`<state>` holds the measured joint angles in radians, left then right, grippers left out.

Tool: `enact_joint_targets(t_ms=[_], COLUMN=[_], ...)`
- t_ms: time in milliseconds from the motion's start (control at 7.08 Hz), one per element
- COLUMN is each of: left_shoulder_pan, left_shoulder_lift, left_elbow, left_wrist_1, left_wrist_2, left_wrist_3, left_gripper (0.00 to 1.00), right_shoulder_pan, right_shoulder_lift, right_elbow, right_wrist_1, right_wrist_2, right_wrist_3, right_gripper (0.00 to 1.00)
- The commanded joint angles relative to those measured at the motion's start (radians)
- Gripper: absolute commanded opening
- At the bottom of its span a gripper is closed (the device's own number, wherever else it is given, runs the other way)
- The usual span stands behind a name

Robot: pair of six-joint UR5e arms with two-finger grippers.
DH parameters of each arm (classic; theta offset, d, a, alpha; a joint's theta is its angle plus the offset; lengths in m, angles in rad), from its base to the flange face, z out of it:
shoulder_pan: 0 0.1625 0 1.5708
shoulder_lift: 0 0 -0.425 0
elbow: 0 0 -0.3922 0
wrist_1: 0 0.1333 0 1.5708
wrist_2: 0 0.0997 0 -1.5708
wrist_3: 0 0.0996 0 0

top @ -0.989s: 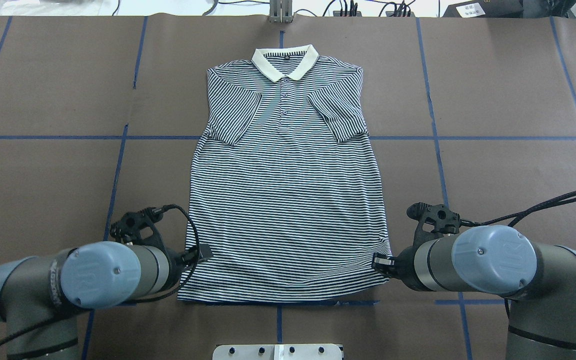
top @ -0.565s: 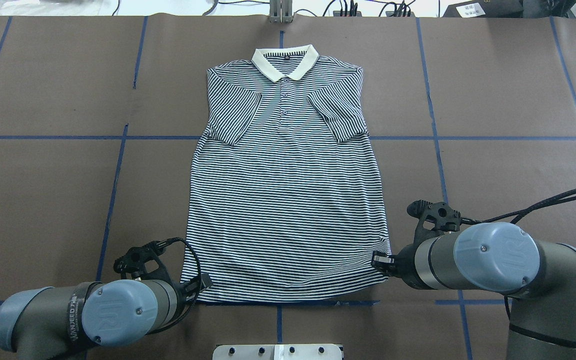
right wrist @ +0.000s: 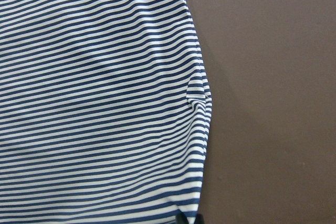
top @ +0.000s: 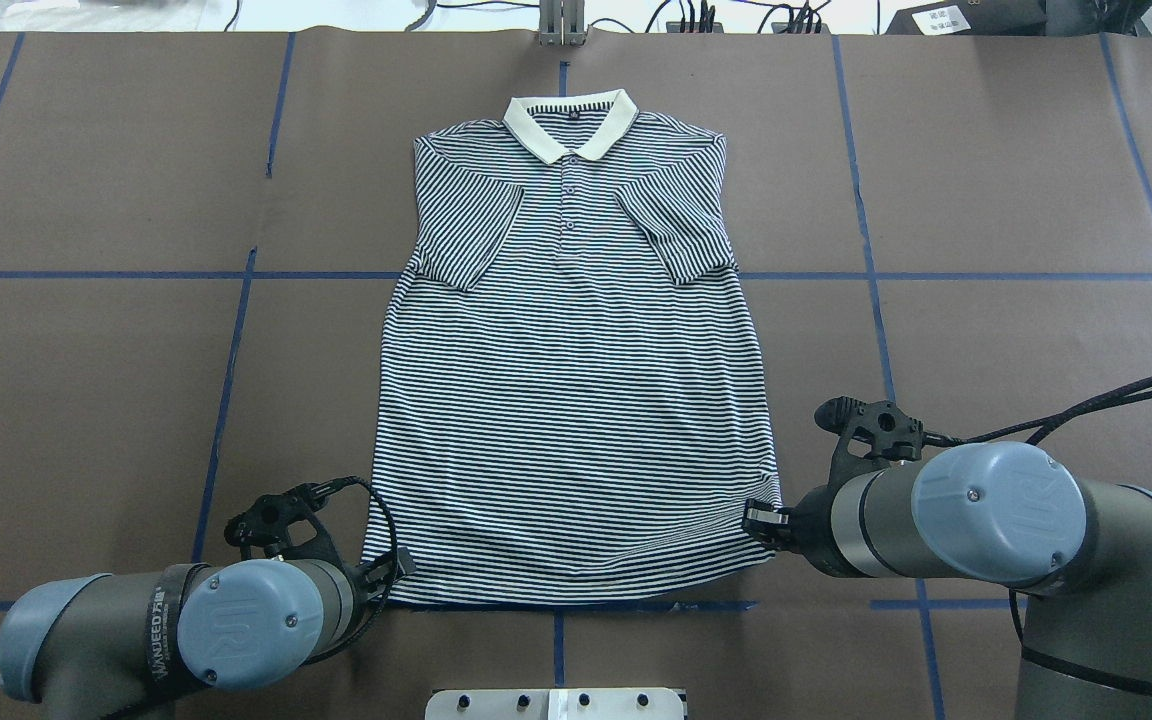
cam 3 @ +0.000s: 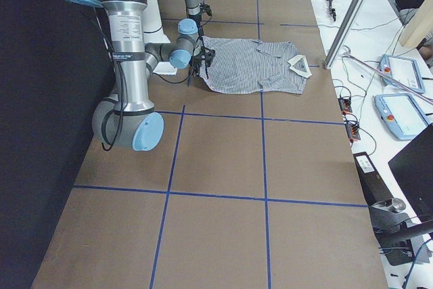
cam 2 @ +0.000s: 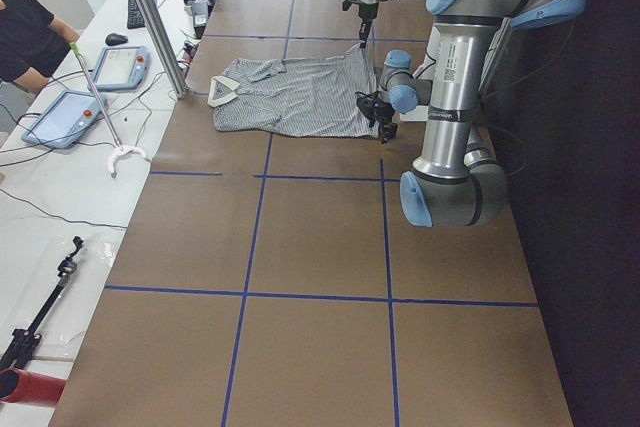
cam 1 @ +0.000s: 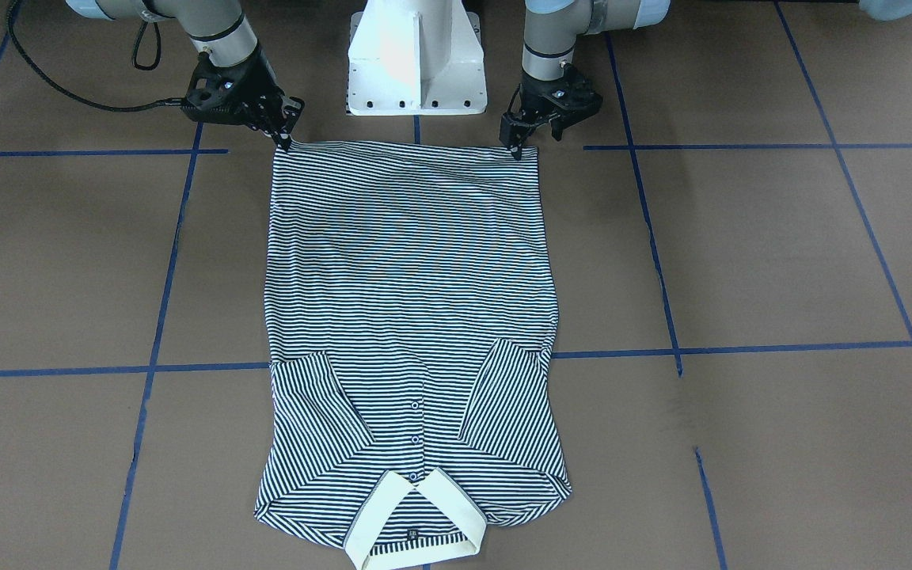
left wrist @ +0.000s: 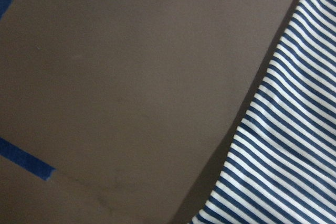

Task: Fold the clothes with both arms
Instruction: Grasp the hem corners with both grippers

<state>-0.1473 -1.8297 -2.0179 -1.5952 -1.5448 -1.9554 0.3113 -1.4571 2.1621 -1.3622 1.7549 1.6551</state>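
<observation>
2 grippers at the 2 hem corners of a flat polo shirt.
The left gripper point(top: 401, 566) sits at the hem's left corner, its tip against the fabric edge; it is open, not pinching. The polo shirt point(top: 576, 400) lies flat mid-table, hem toward the robot along a blue tape line point(top: 726, 605), collar point(top: 572, 125) far, both sleeves folded inward. The right gripper point(top: 758, 520) pinches the hem's right corner. Wide brown table point(top: 86, 400) flanks both side seams.

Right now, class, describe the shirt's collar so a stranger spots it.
On the brown table, a striped polo shirt lies flat. At its end farthest from the robot's base sits the collar, the only plain cream part among navy-and-white stripes.
</observation>
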Motion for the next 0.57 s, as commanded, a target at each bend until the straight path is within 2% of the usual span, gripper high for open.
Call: enact_joint_targets(t_ms=[0, 424], left_shoulder_pan=[0.003, 0.006], left_shoulder_lift=[-0.005, -0.032], left_elbow=[0.005, 0.024], left_wrist_1=[0.006, 0.008], left_wrist_2=[0.023, 0.023], left_wrist_3=[0.003, 0.003], left_gripper=[0.89, 0.85], right_shoulder_pan=[0.000, 0.003], right_shoulder_lift=[-0.002, -0.005], right_elbow=[0.001, -0.001], right_wrist_1=[0.000, 0.000], right_wrist_2=[0.000, 0.000], right_wrist_3=[0.000, 0.000], right_gripper=[0.00, 0.00])
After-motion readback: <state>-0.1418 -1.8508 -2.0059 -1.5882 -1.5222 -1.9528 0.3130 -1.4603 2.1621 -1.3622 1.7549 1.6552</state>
